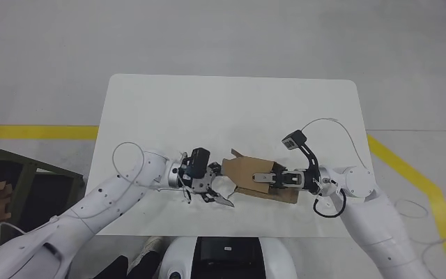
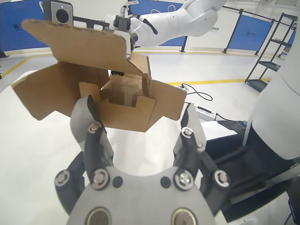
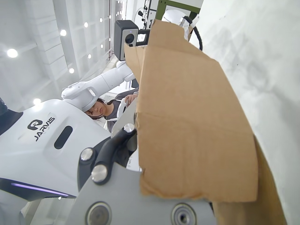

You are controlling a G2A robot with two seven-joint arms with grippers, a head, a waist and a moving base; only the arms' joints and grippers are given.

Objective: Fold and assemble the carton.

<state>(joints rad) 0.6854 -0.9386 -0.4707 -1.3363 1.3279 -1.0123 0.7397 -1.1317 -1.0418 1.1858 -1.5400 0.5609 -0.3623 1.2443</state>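
Your half-formed carton (image 1: 259,183) is held up above the table, flaps splayed. The left gripper (image 2: 139,103) hangs beside it, jaws spread wide. The right gripper (image 1: 272,179) grips it by the cardboard. Next, you'd likely fold a flap inward.

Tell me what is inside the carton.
Seen from the left wrist view, the open end of the carton shows only bare cardboard walls and folded inner flaps. The raised top flap hides the upper and far part of the inside.
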